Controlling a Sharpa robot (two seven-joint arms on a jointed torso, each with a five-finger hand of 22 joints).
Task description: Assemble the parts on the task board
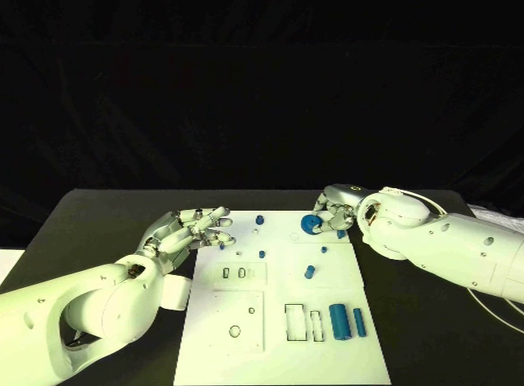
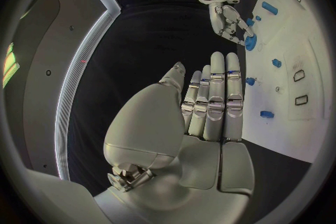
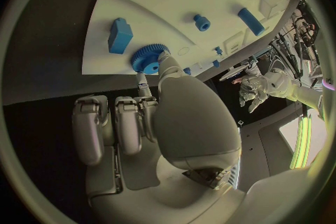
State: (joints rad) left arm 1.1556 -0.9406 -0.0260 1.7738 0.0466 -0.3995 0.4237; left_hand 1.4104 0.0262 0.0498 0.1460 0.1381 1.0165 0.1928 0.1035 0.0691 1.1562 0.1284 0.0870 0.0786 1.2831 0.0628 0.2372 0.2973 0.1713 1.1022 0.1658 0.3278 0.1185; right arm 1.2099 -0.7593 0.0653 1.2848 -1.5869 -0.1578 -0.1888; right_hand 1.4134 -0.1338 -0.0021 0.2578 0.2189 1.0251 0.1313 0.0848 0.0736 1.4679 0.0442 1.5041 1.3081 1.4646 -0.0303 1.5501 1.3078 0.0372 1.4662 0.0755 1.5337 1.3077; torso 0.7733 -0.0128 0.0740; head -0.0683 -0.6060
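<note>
Right hand (image 1: 332,215) is at the far right corner of the task board (image 1: 279,354), on the blue gear (image 1: 311,224). From the right wrist view the thumb and a fingertip (image 3: 165,59) touch both sides of the gear's toothed rim (image 3: 148,57) while the other fingers are curled back toward the palm; it's pinched, not just pressed, so I'm calling a grip. My guess is it's steadying or nudging the gear onto a post there, which would explain the thumb-and-finger contact at the rim rather than a full wrap. Gear looks like a flat toothed disc, solid blue, held tilted above the board with a blue block (image 3: 120,35) just beside it. Left hand (image 1: 192,232) hovers off the board's far left edge, fingers straight and held together, holding nothing, touching nothing; reads as parked clear so it doesn't shadow the work area. Remaining parts are loose on the board: two blue cylinders (image 1: 348,321) lying side by side near the right edge at the near end, next to rectangular slot outlines (image 1: 305,322); a small blue piece (image 1: 309,273) mid-board; a small peg (image 1: 261,218) at the far edge left of the gear. Several recesses are unfilled, so I'd judge assembly as early. Risk: the gear falling off the board edge, since it's held close to the corner.
</note>
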